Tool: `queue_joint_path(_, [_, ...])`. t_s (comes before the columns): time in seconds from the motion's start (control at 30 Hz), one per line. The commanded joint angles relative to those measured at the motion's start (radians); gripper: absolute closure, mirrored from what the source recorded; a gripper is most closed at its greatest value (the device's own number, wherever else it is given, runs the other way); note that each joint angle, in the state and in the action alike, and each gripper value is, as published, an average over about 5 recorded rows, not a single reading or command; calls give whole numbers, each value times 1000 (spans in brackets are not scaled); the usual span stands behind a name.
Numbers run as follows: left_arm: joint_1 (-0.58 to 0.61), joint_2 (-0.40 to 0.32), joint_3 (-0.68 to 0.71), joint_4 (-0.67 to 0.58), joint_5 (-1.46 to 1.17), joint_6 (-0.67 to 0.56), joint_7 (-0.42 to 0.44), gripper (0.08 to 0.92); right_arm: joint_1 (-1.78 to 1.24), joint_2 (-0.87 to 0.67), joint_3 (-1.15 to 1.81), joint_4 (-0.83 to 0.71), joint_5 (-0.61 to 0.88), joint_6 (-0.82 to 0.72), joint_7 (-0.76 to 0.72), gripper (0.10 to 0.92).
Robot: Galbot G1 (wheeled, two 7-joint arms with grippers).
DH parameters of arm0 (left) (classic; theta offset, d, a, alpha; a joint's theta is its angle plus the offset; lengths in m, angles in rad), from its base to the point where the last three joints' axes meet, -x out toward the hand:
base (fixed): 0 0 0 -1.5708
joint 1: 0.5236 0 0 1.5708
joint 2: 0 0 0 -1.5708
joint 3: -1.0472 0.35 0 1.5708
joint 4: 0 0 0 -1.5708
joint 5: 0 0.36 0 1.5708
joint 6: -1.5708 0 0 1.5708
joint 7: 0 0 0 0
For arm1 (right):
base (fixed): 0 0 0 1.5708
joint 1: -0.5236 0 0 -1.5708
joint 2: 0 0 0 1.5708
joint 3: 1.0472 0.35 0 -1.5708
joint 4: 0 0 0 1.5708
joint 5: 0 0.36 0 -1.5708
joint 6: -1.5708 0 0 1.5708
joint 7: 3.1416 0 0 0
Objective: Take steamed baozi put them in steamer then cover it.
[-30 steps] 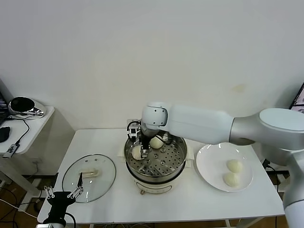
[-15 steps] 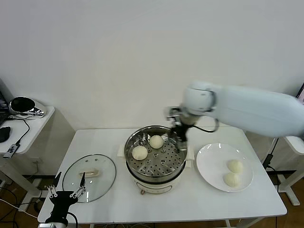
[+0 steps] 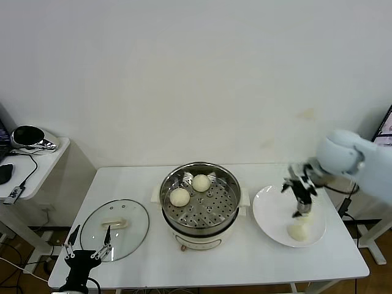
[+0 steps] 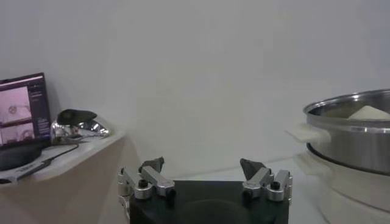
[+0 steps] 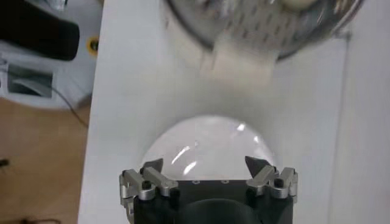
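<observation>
- Resting on the perforated tray of the steamer (image 3: 200, 208), two smooth cream-white baozi (image 3: 180, 196) are seen; two more lie on the white plate (image 3: 267, 214), right.
- The right gripper (image 3: 301, 204) is held above that plate, fingers (image 5: 152, 166) spread wide, empty.
- The left gripper (image 3: 87, 250) is parked near-left beside the cover (image 3: 115, 229), fingers wide.

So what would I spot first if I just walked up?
Probably the shiny steamer in the middle of the table, with two buns on its holey tray. Next, the right gripper, open over the plate where two more buns wait. The glass lid lies flat left of the steamer, near the open left gripper.
</observation>
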Motion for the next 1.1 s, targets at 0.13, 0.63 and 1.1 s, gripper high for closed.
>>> queue_joint_path(0.13, [4,-9,-2,-2,4,1,0,177,-460,-34,341,-158,-233,140,6,203])
queue_joint_path(0.63, [10,-14,-19,-2,2,1,0,177,-521,135,378,-315,-255,141,64,203])
queue_joint_path(1.1, [9,-21,-15,1,3,0,-1,177,-505,163,363,-317,-244,115,62,319])
